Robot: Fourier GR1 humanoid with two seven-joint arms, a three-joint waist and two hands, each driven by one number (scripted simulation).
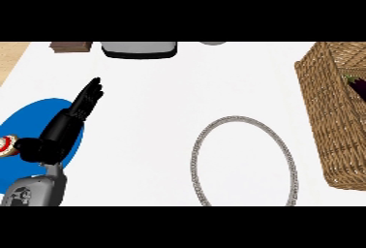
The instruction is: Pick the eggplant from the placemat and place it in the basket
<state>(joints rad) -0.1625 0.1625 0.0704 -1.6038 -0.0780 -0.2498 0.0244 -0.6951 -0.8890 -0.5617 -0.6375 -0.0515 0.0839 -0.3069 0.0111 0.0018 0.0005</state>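
From the head view, the dark purple eggplant [355, 86] lies inside the brown woven wicker basket [323, 121] at the right edge of the white counter [157, 97], only a small glossy part of it showing over the basket's rim (the rest is cut off by the view's edge). The round blue placemat [28, 121] sits at the far left, well apart from the basket. The left hand [80, 105] rests over the placemat's inner edge, black fingers straight and pointing up, holding nothing. A small red-and-white round object [6, 145] lies on the placemat beside the forearm. Between placemat and basket lies a grey oval ring [243, 161]. A grey-and-black appliance [139, 49] stands at the far edge.
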